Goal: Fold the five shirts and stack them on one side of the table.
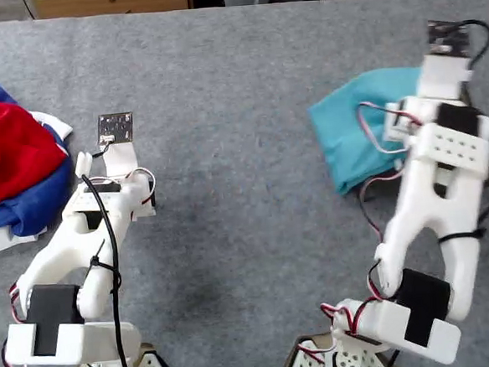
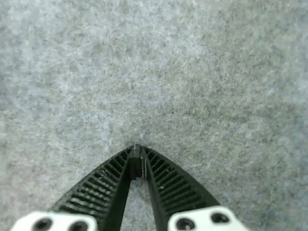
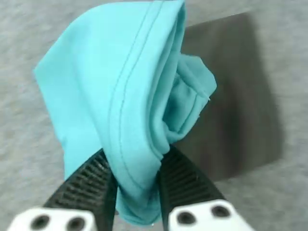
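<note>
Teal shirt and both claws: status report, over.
Left claw shut over grey table. Right claw shut on bunched teal shirt. Red shirt atop blue shirt at table edge, untouched.

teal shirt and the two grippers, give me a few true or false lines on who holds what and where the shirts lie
1. The right gripper is shut on the teal shirt. True.
2. The red shirt lies on top of a blue shirt. True.
3. The left gripper holds the red shirt. False: it is shut on nothing, above bare table.
4. The teal shirt lies in the same pile as the red shirt. False: it is apart from that pile, on the right arm's side of the table.
</note>
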You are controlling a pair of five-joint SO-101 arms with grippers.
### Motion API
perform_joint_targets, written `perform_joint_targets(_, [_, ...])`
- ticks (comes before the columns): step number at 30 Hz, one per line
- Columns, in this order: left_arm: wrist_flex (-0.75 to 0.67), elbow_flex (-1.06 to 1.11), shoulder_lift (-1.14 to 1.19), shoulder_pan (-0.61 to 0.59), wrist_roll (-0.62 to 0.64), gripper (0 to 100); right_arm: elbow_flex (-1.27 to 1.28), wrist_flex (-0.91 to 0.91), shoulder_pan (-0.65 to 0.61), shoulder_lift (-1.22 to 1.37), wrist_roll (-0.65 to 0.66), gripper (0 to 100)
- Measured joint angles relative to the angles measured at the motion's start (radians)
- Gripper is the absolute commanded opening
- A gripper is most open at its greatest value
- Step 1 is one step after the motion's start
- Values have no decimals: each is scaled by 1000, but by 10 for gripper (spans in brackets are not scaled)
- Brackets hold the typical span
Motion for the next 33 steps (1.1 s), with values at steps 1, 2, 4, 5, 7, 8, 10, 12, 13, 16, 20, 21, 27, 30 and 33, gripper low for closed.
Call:
perform_joint_targets(1, [0,0,0,0,0,30,-3,0,21,0,3,15])
perform_joint_targets(2, [0,0,0,0,0,30,-5,0,40,0,6,15])
perform_joint_targets(4, [0,0,0,0,0,30,-6,-3,72,0,11,15])
perform_joint_targets(5, [0,0,0,0,0,30,-6,-9,86,0,12,15])
perform_joint_targets(7, [3,0,0,0,0,30,-6,-31,109,0,12,15])
perform_joint_targets(8, [3,0,0,0,0,30,-6,-41,118,0,12,15])
perform_joint_targets(10, [6,0,0,0,0,30,-6,-55,124,0,12,15])
perform_joint_targets(12, [6,0,0,0,0,30,-6,-58,124,0,12,15])
perform_joint_targets(13, [6,0,0,0,0,30,-6,-61,124,0,12,15])
perform_joint_targets(16, [6,0,0,0,0,30,-6,-61,124,15,12,15])
perform_joint_targets(20, [6,0,0,0,0,30,-21,-64,127,106,12,64])
perform_joint_targets(21, [6,0,0,0,0,30,-34,-64,133,127,12,110])
perform_joint_targets(27, [6,0,0,0,0,30,-153,-64,199,256,11,402])
perform_joint_targets(30, [6,0,0,0,0,30,-227,-17,227,270,11,399])
perform_joint_targets(33, [6,0,0,0,0,30,-313,84,229,272,11,351])
